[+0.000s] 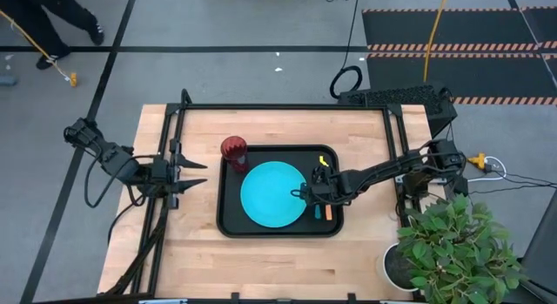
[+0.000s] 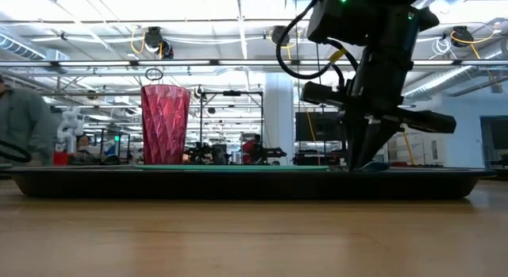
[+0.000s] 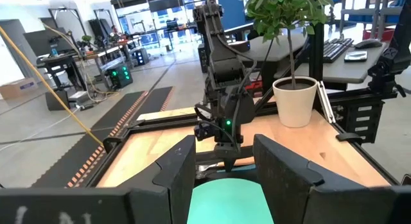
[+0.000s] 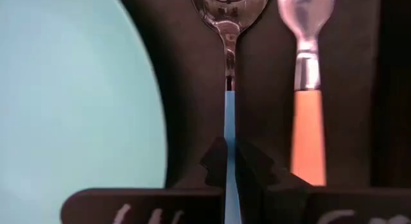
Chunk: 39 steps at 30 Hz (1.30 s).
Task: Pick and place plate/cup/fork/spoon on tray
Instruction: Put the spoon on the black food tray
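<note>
Your right gripper (image 4: pixel 230 161) is reaching low over the large black rectangular tray (image 1: pixel 228 224), with its fingers pressing together on the light blue handle of the slim spoon (image 4: pixel 229 70). The spoon is lying on the tray floor between the flat round cyan-blue plate (image 1: pixel 273 194) and the orange-handled fork with silver tines (image 4: pixel 307 89), which is lying just beside it and parallel to it. The plate is sitting in the middle of the tray. The small dark red translucent tumbler (image 1: pixel 234 152) is standing upright at the tray's far left corner, just beside the plate. Your left gripper (image 1: pixel 193 173) is waiting above the bare wooden table (image 1: pixel 365 256) left of the tray, its fingers spreading apart and holding nothing.
</note>
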Each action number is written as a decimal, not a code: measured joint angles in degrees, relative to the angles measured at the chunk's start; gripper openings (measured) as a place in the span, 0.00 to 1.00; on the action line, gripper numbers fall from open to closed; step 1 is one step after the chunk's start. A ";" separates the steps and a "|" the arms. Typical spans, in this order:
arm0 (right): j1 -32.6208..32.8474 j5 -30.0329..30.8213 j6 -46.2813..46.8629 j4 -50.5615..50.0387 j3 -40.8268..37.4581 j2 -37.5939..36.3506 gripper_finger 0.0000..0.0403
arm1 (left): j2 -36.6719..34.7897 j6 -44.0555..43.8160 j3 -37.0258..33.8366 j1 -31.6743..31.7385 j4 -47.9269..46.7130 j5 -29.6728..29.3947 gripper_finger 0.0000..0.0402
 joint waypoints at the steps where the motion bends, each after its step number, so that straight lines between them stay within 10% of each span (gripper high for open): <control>1: 0.00 0.08 -0.06 0.77 -0.19 0.00 0.00 | 0.00 0.11 0.00 0.00 0.00 0.00 0.40; 39: -0.02 -2.71 -0.02 16.00 -7.08 -0.11 0.04 | 0.00 1.49 0.00 0.00 0.48 -0.04 0.40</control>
